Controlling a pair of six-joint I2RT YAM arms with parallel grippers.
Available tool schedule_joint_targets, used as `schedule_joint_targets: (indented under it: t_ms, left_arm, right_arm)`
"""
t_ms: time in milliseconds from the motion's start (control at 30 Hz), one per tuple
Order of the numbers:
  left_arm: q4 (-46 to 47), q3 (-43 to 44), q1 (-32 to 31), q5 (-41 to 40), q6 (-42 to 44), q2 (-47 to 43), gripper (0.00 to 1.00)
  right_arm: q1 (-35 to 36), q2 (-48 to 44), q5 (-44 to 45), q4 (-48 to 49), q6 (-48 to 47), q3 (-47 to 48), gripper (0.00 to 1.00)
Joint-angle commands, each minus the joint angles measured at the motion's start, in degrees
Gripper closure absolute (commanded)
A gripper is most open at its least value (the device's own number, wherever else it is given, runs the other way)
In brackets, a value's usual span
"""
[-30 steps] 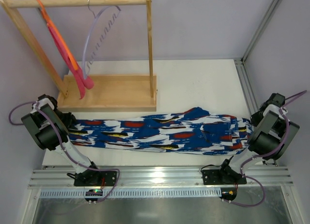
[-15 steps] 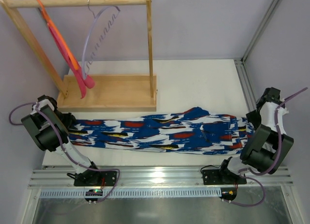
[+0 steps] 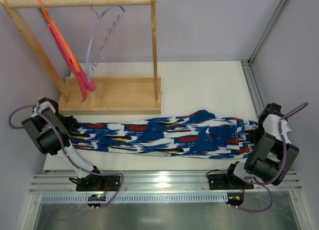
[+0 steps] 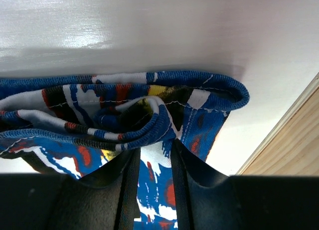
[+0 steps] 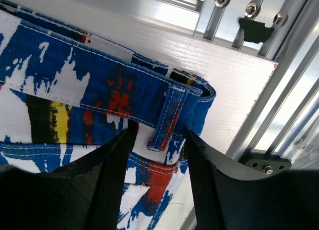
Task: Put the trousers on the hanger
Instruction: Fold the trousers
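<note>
The printed trousers [image 3: 174, 135] lie flat across the table, hems at the left and waistband at the right. My left gripper [image 3: 67, 124] is at the hem end. In the left wrist view its jaws [image 4: 152, 148] stand close together around bunched hem cloth [image 4: 99, 100]. My right gripper [image 3: 256, 129] is low at the waistband end. In the right wrist view it [image 5: 157, 135] stands open, straddling a belt loop on the waistband [image 5: 75, 75]. The pale lavender hanger [image 3: 102, 38] hangs by its metal hook from the wooden rail at the back left.
A wooden rack with a tray base [image 3: 114, 98] stands at the back left, just behind the trousers. An orange hanger [image 3: 60, 41] with pink-red cloth [image 3: 82, 83] hangs on it. An aluminium frame rail [image 5: 279, 90] runs close beside the right gripper.
My right arm has moved toward the front of the table, bringing its gripper over the waistband end. The left arm and the trousers have not moved.
</note>
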Motion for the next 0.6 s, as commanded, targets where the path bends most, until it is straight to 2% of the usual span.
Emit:
schedule_joint_targets:
  t_ms: [0,133,167,233,400,467,567]
  left_arm:
    - [9.73,-2.34,1.81,-10.33,2.89,4.92,0.69]
    - [8.24,-1.37,1.11,-11.65,2.89,-1.15,0.65]
    - [8.15,-1.37,0.85,-12.18,2.89,-2.90,0.62]
    - [8.32,-1.72,0.06,-11.92,2.80,-6.76,0.60]
    - [8.58,-6.19,-5.02,-12.44,1.22,-12.05,0.57]
    - [9.29,-8.04,-7.05,-15.76,1.13,-14.50,0.55]
    - [8.77,-8.93,-11.19,-20.52,2.09,-17.32,0.48]
  right_arm:
    - [-0.60,-2.39,2.66,-0.95,-0.65,2.78,0.48]
    - [-0.60,-3.27,-0.23,-2.80,-1.09,5.24,0.48]
    - [-0.60,-4.40,-6.42,-3.06,0.04,3.68,0.48]
    - [0.53,-4.94,-9.73,-4.90,3.29,2.44,0.49]
    - [2.30,-1.52,-2.19,-12.73,6.56,4.45,0.47]
    - [2.30,-1.16,-1.65,-12.13,6.47,3.32,0.48]
    - [2.30,-0.81,-0.25,-8.44,6.21,1.03,0.48]
